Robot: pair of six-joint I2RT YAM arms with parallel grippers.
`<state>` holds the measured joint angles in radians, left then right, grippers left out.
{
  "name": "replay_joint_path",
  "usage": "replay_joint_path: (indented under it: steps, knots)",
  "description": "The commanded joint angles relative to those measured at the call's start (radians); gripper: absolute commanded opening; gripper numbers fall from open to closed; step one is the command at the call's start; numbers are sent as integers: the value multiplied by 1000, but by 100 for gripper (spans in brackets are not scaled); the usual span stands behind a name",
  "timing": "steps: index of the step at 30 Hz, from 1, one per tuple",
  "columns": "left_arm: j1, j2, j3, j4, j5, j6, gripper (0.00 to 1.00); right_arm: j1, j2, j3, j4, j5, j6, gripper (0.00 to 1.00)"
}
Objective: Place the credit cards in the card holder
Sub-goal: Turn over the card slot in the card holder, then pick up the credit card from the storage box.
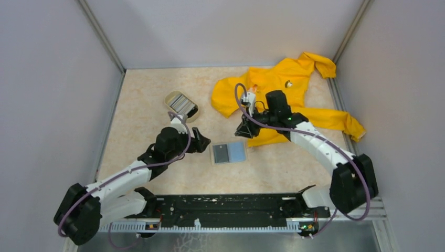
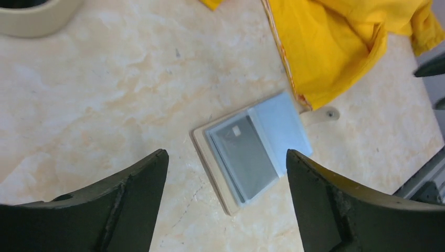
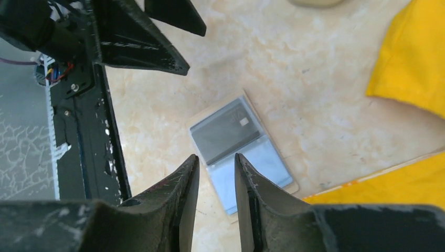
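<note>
1. A beige dish (image 1: 169,97) sits at the rear left of the table (image 1: 141,121).
2. The left claw (image 1: 204,143) hangs empty with its jaws spread wide, just left of the card holder (image 2: 217,170).
3. The holder lies mid-table, with the dark grey card (image 2: 244,155) and light blue card (image 2: 281,131) flat on it, side by side.
4. The right claw (image 3: 216,157) hovers above it, jaws slightly apart, holding nothing.
5. A yellow garment (image 1: 286,84) lies at the right rear.

1. The right claw (image 3: 216,157) hangs over the bench (image 3: 325,79), its fingers slightly apart with nothing between them.
2. The card holder (image 3: 292,186) lies flat below, with the dark grey card (image 3: 225,131) and light blue card (image 3: 252,168) side by side, seemingly under a clear sleeve.
3. A yellow garment (image 3: 409,58) lies near the holder.
</note>
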<state>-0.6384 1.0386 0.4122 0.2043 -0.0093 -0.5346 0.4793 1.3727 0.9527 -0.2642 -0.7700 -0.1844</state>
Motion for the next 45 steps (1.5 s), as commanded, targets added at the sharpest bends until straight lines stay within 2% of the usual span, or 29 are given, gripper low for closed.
replay_joint_path:
  steps: [1, 2, 3, 5, 9, 10, 13, 16, 20, 23, 26, 31, 35, 37, 40, 45]
  knots:
    - [63, -39, 64, -11, -48, 112, 97, -33, -124, 84, -90, -121, -137, 37]
    - [95, -27, 85, -10, -38, 127, 98, -33, -130, 115, -113, -140, -161, 47]
    - [132, -6, 113, -12, -14, 138, 98, -33, -131, 139, -136, -162, -183, 53]
    - [218, 55, 176, -28, 74, 145, 98, -33, -120, 174, -146, -203, -191, 57]
    - [308, 213, 363, -147, 96, 180, 98, -33, -85, 153, -35, -321, -99, 57]
    - [314, 259, 424, -203, 87, 205, 98, -34, -80, 153, -62, -322, -137, 57]
    - [315, 377, 592, -373, 23, 326, 97, -36, -84, 118, -83, -278, -181, 57]
    - [315, 496, 779, -585, -33, 485, 86, -37, -124, 38, 5, -297, -149, 57]
    - [316, 625, 965, -794, -157, 734, 85, -37, -130, 30, 18, -291, -141, 57]
    - [315, 700, 1083, -885, -258, 817, 85, -38, -120, 46, -22, -271, -171, 57]
    - [312, 713, 1100, -854, -246, 828, 85, -38, -123, 33, -12, -262, -166, 57]
    - [281, 709, 1016, -721, -244, 912, 86, -38, -130, 29, -16, -226, -184, 57]
    - [219, 691, 857, -505, -269, 1122, 87, -39, -108, 31, -23, -223, -192, 57]
    - [190, 705, 815, -424, -330, 1163, 87, -39, -96, 37, -35, -221, -200, 56]
    - [187, 749, 831, -416, -364, 1171, 86, -39, -89, 35, -39, -205, -208, 56]
    - [186, 781, 873, -443, -378, 1140, 76, -41, -75, 35, -47, -209, -217, 56]
